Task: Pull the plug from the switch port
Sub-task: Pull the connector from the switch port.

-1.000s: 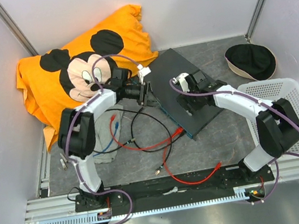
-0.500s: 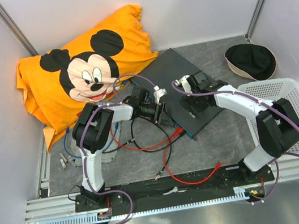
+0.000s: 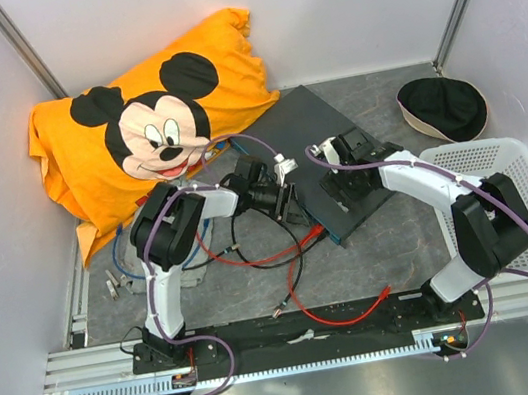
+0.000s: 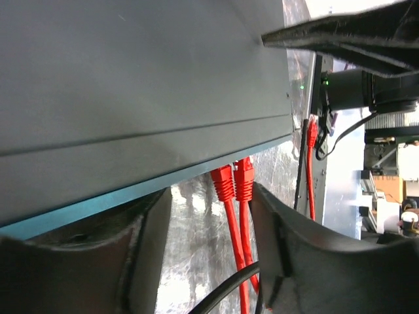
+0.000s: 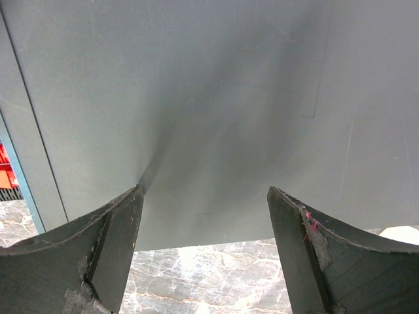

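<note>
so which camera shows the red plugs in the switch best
The left wrist view: two red plugs sit in the switch's teal face, framed between the left gripper's open fingers. The top external view shows only a red speck at the switch's edge; the right wrist view catches a red sliver at its left border.

From above, the switch's own top hides its sockets
</note>
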You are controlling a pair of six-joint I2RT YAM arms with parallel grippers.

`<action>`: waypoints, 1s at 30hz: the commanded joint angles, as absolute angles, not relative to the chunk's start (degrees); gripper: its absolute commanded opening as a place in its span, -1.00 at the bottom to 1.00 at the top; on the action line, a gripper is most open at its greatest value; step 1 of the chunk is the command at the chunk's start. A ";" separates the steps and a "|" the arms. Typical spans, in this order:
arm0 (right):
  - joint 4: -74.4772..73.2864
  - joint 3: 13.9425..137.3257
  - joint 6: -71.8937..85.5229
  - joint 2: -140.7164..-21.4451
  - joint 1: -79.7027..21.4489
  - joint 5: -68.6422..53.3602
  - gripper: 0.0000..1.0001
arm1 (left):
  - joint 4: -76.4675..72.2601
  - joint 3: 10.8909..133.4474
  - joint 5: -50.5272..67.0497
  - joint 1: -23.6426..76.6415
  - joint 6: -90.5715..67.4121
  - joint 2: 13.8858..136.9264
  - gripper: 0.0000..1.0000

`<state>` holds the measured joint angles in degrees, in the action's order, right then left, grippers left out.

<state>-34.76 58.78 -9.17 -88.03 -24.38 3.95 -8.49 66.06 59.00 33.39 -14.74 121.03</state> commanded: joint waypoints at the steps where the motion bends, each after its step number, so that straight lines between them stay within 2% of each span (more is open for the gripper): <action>1: -34.98 57.84 -8.26 -87.89 -23.91 4.13 0.72 | -10.45 61.18 58.27 35.68 -15.99 120.59 0.16; 5: -34.72 57.13 -8.00 -87.89 -23.82 3.95 0.72 | -13.45 59.41 57.83 35.68 -19.33 121.28 0.12; 14: -35.68 57.57 -7.56 -87.71 -23.29 3.78 0.72 | -18.63 65.47 59.41 35.42 -32.07 127.97 0.05; 20: -35.77 57.30 -7.03 -88.50 -23.12 3.43 0.72 | -19.69 66.62 59.59 35.42 -35.15 129.29 -0.02; 25: -35.60 58.36 -6.68 -89.56 -23.03 2.90 0.72 | -13.28 66.97 52.41 35.60 -34.72 126.48 -0.07; 30: -35.59 58.89 -6.15 -90.53 -22.94 2.37 0.72 | -9.67 64.78 45.01 35.68 -34.80 122.26 -0.03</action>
